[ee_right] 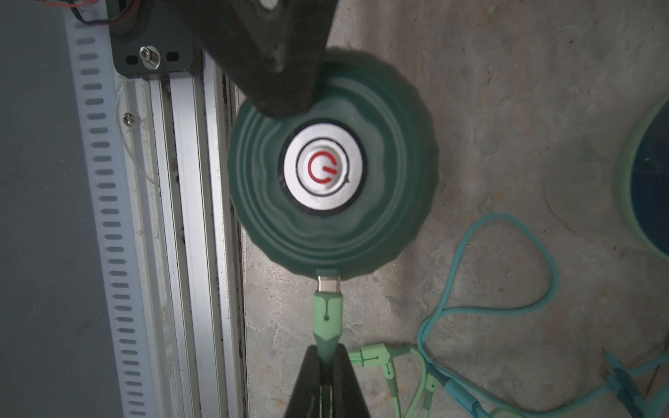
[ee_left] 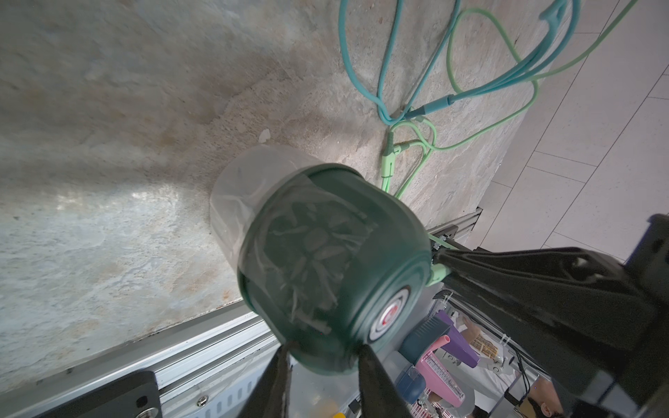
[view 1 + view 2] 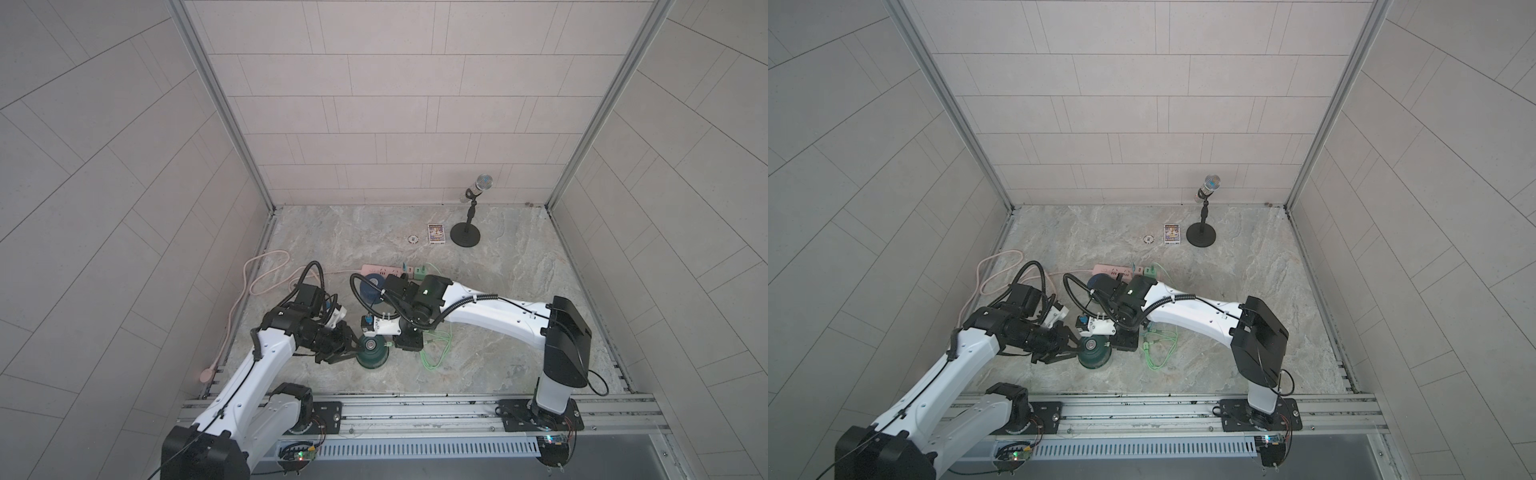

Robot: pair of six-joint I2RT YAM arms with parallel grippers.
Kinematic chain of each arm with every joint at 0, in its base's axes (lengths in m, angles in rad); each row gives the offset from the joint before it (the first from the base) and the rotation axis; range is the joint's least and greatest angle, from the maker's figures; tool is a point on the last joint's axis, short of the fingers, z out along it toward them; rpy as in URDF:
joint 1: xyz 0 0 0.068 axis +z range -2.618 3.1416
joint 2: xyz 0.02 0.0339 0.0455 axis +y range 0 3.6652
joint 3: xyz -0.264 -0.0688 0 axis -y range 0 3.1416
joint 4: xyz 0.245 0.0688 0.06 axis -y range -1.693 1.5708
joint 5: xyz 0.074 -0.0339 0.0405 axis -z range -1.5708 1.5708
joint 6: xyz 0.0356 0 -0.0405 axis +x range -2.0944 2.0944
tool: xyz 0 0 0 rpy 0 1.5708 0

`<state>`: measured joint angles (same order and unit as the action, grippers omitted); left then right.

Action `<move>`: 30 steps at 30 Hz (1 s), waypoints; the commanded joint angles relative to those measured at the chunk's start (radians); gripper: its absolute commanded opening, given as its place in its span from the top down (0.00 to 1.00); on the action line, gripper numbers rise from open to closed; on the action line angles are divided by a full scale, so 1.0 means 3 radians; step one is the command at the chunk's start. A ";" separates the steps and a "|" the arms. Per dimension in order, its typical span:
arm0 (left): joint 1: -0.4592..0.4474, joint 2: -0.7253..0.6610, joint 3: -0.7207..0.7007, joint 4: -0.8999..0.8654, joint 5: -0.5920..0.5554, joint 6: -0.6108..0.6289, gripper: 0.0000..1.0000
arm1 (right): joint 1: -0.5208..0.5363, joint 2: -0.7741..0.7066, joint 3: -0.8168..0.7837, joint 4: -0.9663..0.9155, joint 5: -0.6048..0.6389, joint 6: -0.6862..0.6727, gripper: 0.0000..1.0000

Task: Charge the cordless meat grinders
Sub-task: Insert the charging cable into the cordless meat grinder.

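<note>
Green grinder (image 1: 325,239), red symbol (image 1: 322,167) (wrist views)

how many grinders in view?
2. The green grinder sits near the front rail, in the left pincer. The blue grinder is by the power strip, partly hidden behind the right arm. No others show.

Floor (image 3: 490,370) clear at right and lower right in both top views; microphone stand (image 3: 466,239) and card box (image 3: 436,234) stand upper right. Centre obstructed: left arm (image 3: 266,345) and right arm (image 3: 490,311) meet at the green grinder (image 3: 372,352), green cables (image 3: 427,360) just right of it, blue grinder (image 3: 371,289) and pink power strip (image 3: 382,270) above. Pink cord (image 3: 248,276) loops at left.
</note>
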<state>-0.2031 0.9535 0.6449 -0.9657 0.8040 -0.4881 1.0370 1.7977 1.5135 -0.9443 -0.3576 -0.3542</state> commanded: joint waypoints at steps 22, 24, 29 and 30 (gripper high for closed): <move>-0.0183 0.0123 -0.0040 0.0192 -0.0173 -0.0056 0.68 | 0.0039 0.0186 0.0333 -0.0067 -0.0074 -0.0062 0.91; -0.0190 0.0136 -0.0022 0.0188 -0.0184 -0.0050 0.68 | 0.0041 0.0194 0.0354 -0.0082 -0.0101 -0.0066 0.91; -0.0232 0.0161 -0.0010 0.0270 -0.0149 -0.0097 0.68 | 0.0051 0.0248 0.0365 -0.0056 -0.0157 -0.0049 0.91; -0.0255 0.0161 -0.0019 0.0297 -0.0144 -0.0123 0.68 | 0.0053 0.0259 0.0365 -0.0046 -0.0167 -0.0048 0.91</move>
<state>-0.2543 0.9810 0.6559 -0.9199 0.7967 -0.5194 1.0378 1.8572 1.5909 -1.0477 -0.3397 -0.3557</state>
